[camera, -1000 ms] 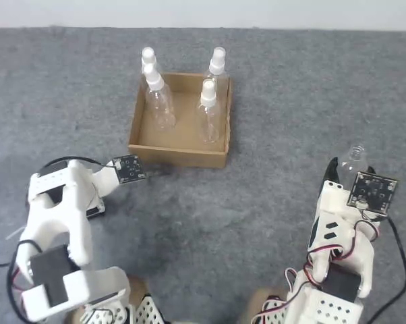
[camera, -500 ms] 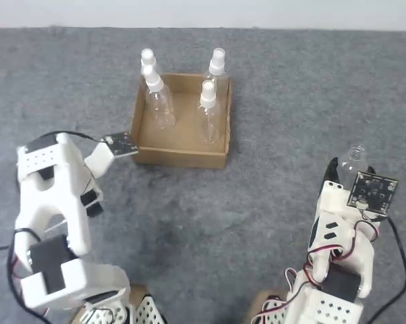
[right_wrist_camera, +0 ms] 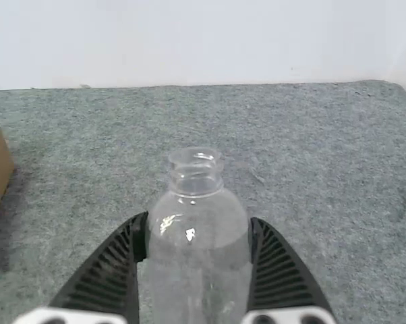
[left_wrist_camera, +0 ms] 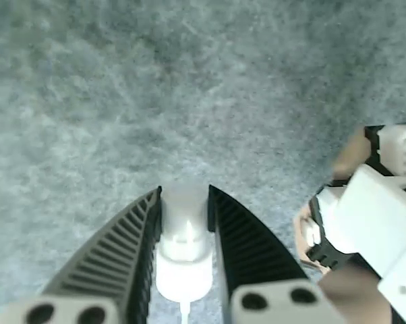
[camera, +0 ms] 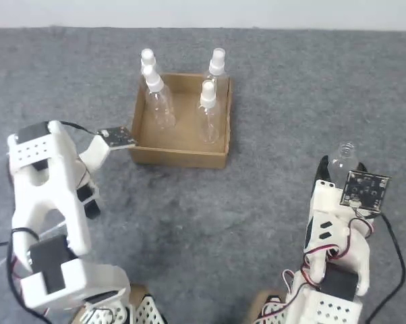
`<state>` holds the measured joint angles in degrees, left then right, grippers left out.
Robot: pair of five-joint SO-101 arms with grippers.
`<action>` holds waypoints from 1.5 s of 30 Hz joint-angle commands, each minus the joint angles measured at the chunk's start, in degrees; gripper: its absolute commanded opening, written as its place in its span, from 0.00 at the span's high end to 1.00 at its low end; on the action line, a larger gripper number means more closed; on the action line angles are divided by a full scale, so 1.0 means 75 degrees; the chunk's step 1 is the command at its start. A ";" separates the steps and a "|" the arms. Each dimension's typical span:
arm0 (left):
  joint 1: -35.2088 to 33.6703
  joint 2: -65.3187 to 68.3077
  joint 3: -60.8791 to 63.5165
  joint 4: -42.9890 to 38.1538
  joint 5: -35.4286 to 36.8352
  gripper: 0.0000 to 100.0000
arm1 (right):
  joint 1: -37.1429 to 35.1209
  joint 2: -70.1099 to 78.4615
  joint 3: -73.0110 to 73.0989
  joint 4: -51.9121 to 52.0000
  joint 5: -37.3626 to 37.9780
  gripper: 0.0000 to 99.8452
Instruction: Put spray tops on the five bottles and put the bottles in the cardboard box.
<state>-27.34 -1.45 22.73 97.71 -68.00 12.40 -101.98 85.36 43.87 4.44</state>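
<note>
Left arm (camera: pixel 48 182) swung outward, ribbed fingers (left_wrist_camera: pixel 132 250) pinching white spray top (left_wrist_camera: pixel 184 236).

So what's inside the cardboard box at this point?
Four clear bottles with white spray tops stand in the cardboard box. The rear two are largely covered by the front pair, so their bases can't be seen.

No text, label or number is showing legibly. The cardboard box (camera: pixel 179 156) walls and the clear bottle (right_wrist_camera: pixel 193 243) are showing plain surfaces. Any marks on the wrist camera board (camera: pixel 362 187) are too small to read.
</note>
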 commanded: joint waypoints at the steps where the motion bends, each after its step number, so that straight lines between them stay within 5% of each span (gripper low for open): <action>1: 0.0000 -0.0164 -0.0990 0.0363 0.0914 0.99 | -0.0182 -0.0135 -0.0105 -0.0123 0.0188 0.98; 9: 0.0047 -0.0164 -0.2514 0.0363 0.4232 0.99 | -0.0897 -0.0135 -0.0094 -0.0123 0.0152 0.98; 23: 0.0023 -0.0844 -0.3452 0.0352 0.6752 0.99 | -0.2139 -0.0135 -0.0117 0.0240 0.0117 0.98; 37: 0.0164 -0.3669 -0.1073 -0.1782 1.0303 0.99 | -0.3218 -0.0135 0.0152 0.0240 0.0188 0.98; 45: 0.0176 -0.5357 0.0744 -0.3059 1.1136 0.99 | -0.3745 -0.0135 0.0316 0.0182 0.0188 0.98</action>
<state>-26.29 -33.80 23.69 80.57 12.79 -13.98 -101.98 87.91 45.45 4.44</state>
